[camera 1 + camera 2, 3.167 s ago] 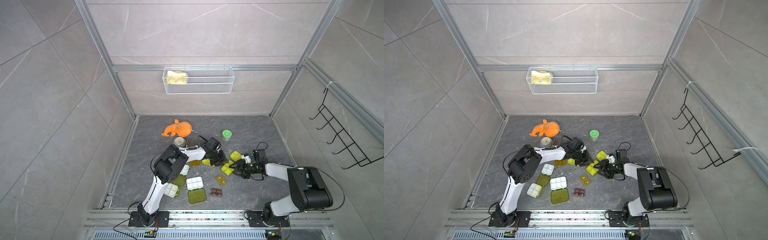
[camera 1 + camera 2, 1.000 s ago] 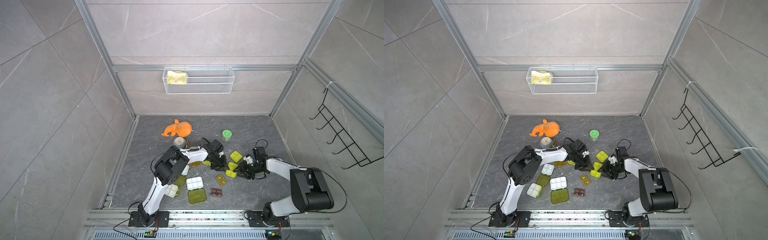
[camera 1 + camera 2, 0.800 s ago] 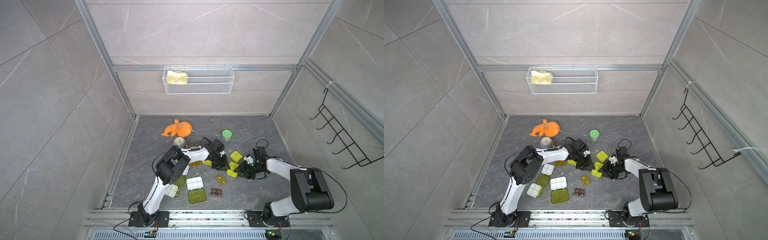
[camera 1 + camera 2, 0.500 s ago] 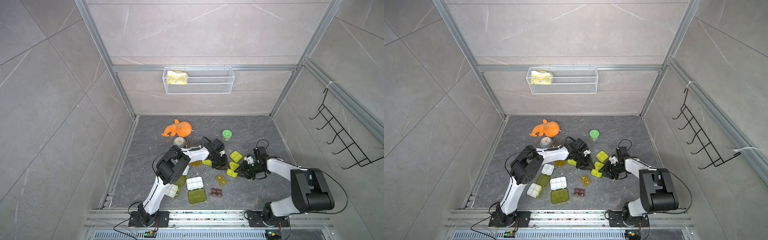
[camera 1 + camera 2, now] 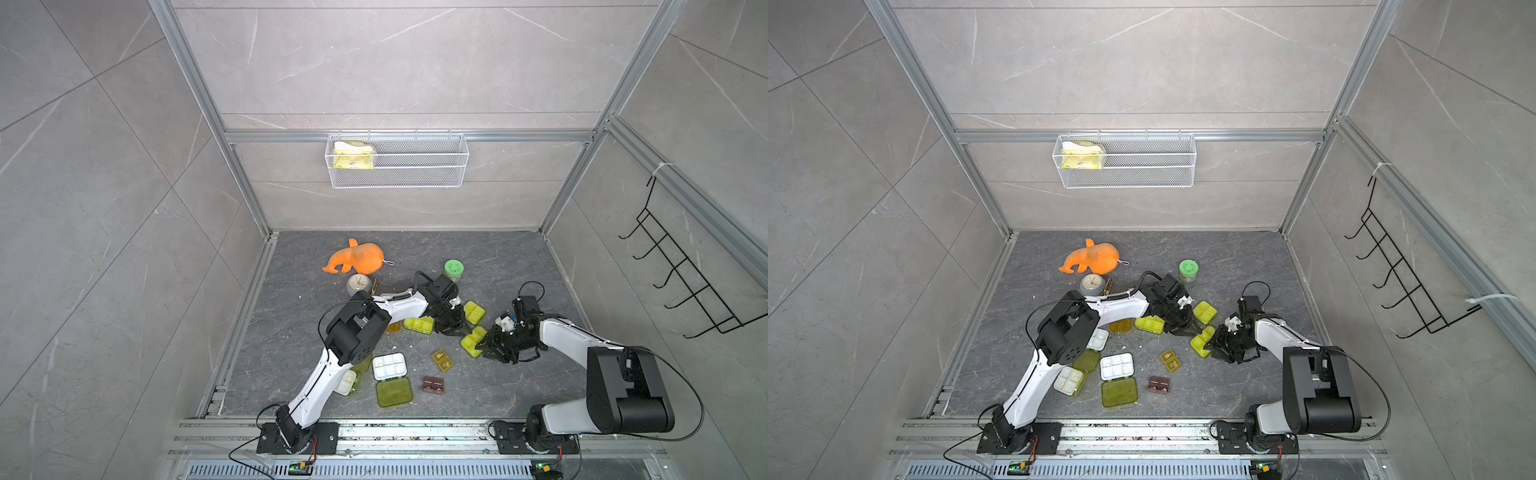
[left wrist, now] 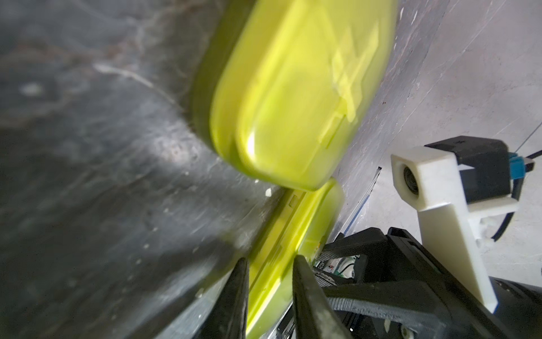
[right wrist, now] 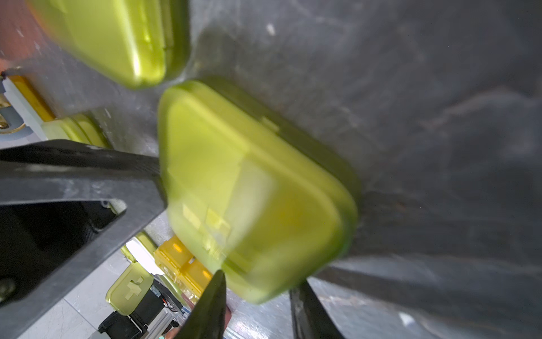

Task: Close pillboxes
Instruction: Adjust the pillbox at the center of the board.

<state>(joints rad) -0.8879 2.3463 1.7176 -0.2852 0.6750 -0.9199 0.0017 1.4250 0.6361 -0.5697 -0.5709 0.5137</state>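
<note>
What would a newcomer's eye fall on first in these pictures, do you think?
The orange plush toy at the back stands out first. In the middle, the left end effector and right end effector meet at one yellow-green pillbox, with an open white-tray pillbox nearer the front.

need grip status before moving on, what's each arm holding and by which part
One pillbox, it seems: left fingers on an edge, right fingers on a corner.

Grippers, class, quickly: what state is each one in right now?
Left gripper: opening on the edge of a yellow-green pillbox.
Right gripper: opening on a corner of the same pillbox.
</note>
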